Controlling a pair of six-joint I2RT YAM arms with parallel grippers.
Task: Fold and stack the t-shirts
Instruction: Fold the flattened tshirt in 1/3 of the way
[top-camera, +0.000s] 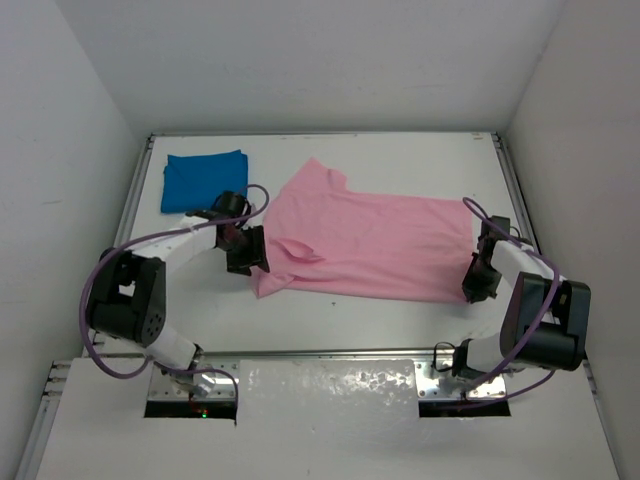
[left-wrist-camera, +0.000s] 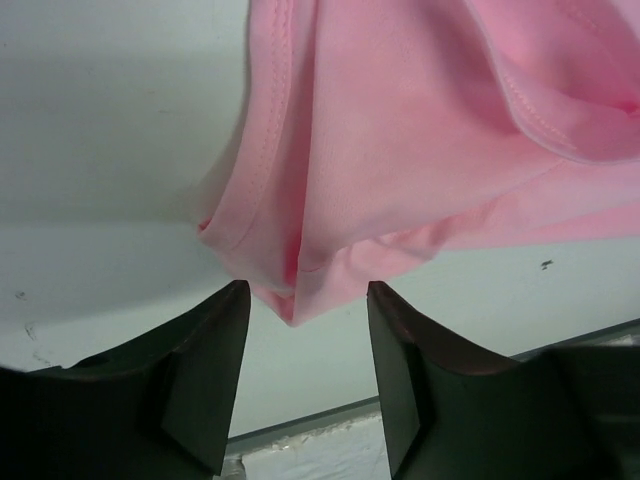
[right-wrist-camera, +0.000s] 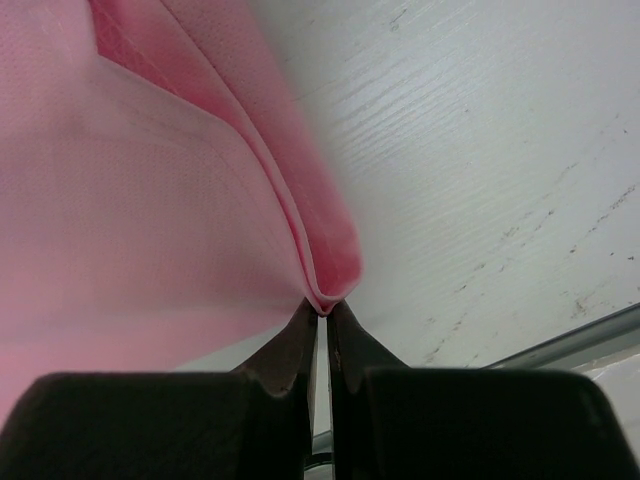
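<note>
Pink shirt (top-camera: 370, 245) lies spread, right of folded blue shirt (top-camera: 203, 180). Left gripper (left-wrist-camera: 308, 305) open, cloth corner loose between jaws. Right gripper (right-wrist-camera: 322, 312) pinches the opposite edge. Risk: one-sided pull likely skews the fold.

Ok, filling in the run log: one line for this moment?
left gripper: open, at pink shirt corner | right gripper: shut on pink shirt edge | blue shirt: folded, far left | stacking: not done
</note>
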